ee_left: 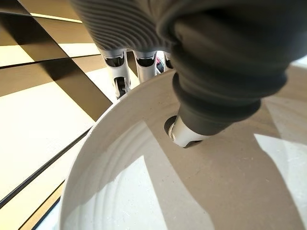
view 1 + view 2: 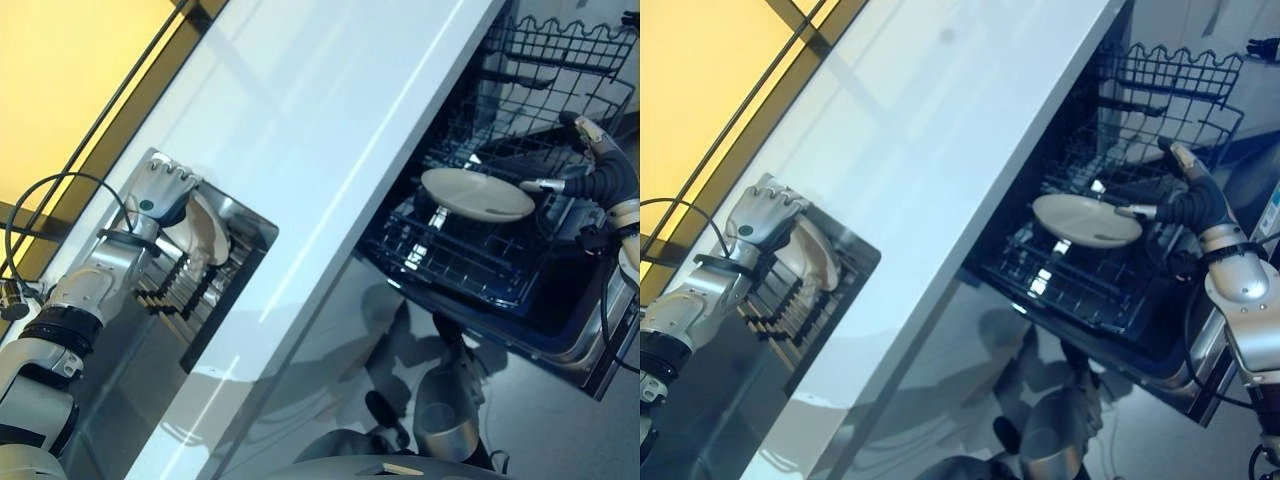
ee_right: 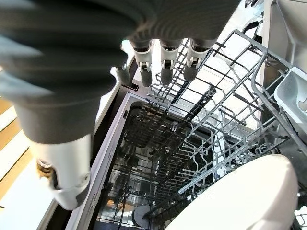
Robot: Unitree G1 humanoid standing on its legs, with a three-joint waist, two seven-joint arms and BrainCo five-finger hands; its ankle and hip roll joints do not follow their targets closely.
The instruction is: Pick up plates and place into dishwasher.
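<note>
At the far left, the left hand [image 2: 163, 190] is curled round the rim of a pale plate [image 2: 205, 232] that stands on edge in the drying rack [image 2: 185, 285] inside the sink recess; in its wrist view the fingers [image 1: 120, 72] hook over the plate's edge and the thumb presses on the inner face. I judge the first risk to be here: if this plate is lifted at an angle, its lower rim may catch on the rack's pegs or strike the steel wall of the recess [image 2: 245, 218], which is just beside it. Open room is mostly upward and toward the white counter [image 2: 330, 130], a wide band that runs between both hands. To the right, past the counter's edge, a second plate [image 2: 477, 194] stands tilted on edge in the lower dishwasher rack [image 2: 455, 265], not lying flat on the wires. The right hand [image 2: 1188, 196] is beside its right rim with straight, relaxed fingers, holding nothing; whether a fingertip touches the rim I cannot tell. This plate could tip or rock in the rack if it is pushed. The upper rack [image 2: 1170, 85] is behind and above, so the hand has little free height there, and the counter's edge limits movement to the left.
</note>
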